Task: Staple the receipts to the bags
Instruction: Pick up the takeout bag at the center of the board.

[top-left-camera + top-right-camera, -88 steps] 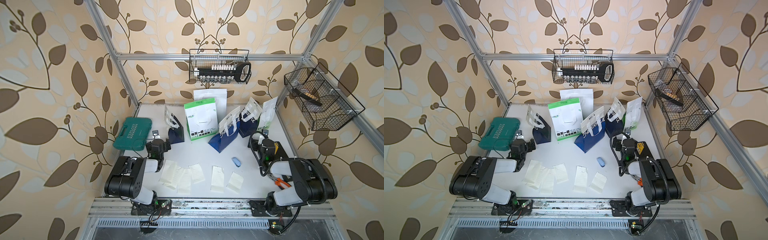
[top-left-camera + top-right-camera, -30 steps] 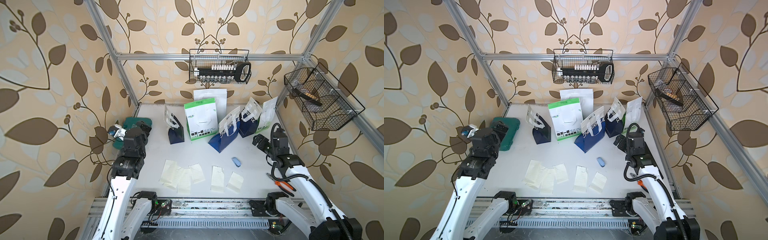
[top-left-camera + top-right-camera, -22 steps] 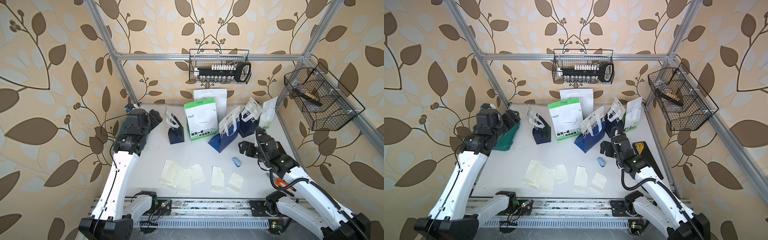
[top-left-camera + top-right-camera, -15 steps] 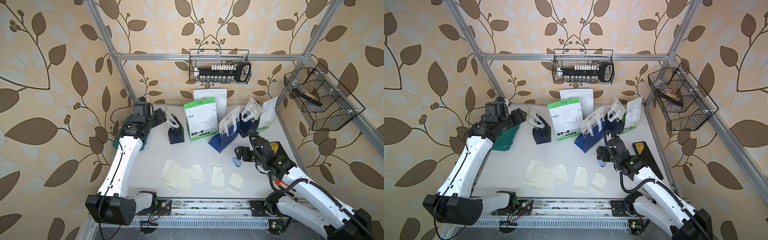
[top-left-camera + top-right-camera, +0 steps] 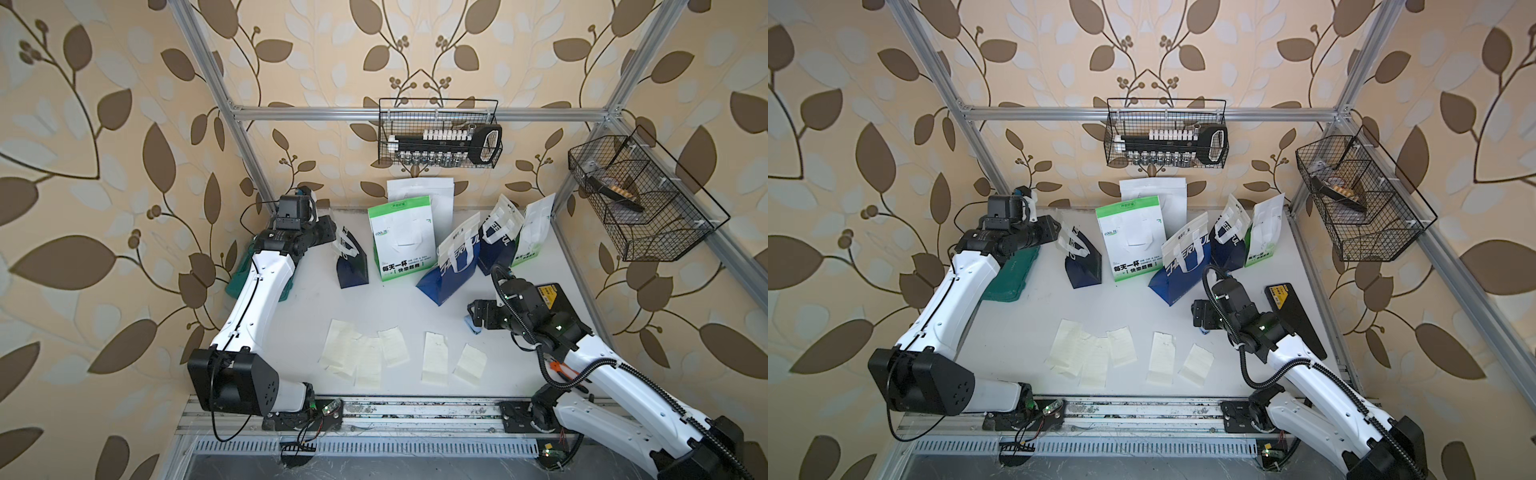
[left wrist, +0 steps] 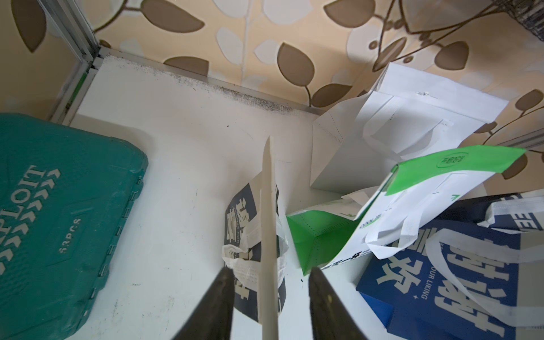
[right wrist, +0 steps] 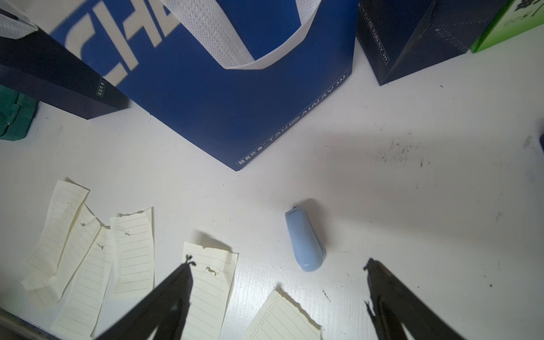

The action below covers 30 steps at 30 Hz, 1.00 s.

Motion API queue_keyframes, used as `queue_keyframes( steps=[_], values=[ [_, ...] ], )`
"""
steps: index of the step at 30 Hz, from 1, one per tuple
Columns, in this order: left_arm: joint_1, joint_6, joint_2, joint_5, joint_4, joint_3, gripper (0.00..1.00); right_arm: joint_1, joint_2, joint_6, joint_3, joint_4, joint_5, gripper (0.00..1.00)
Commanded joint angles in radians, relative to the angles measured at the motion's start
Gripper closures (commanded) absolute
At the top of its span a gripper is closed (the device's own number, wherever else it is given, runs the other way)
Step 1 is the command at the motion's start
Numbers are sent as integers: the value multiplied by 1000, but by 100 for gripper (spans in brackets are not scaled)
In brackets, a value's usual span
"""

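Two units — left pincer released, straddling top edge of navy bag, no contact; right pincer spread wide above stapler.

Left arm stretched toward the back, left gripper jaws partly apart. Right arm bent inward, right gripper angled down, jaws wide.

- Teal case — "PLOIT" and "53PCS" moulded on its lid.
- Green-and-white bag — "COOL TE".
- Blue bag — "TAKE AWAY" along its bottom edge.
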Motion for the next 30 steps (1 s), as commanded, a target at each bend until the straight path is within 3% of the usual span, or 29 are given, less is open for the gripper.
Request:
queue_keyframes(
  steps=[1, 7, 10, 17, 25, 30],
  values=[
    [2, 21, 18, -8, 17, 48, 72, 6, -15, -17, -12, -27, 6, 8],
    [2, 32, 12, -27, 24, 40, 87, 5, -23, -18, -17, -28, 23, 8],
    [2, 33, 12, -64, 4, 50, 100, 6, -25, -18, -22, -22, 26, 8],
    [-13, 57, -62, -186, -96, 117, 100, 5, -25, -10, -30, 5, 19, 8],
    [-279, 191, -63, -542, -385, 275, 100, 5, -23, -24, -40, 26, 8, 8],
    [-320, 188, -100, -590, -525, 352, 100, 5, -41, -27, -41, 32, -5, 8]
  ],
)
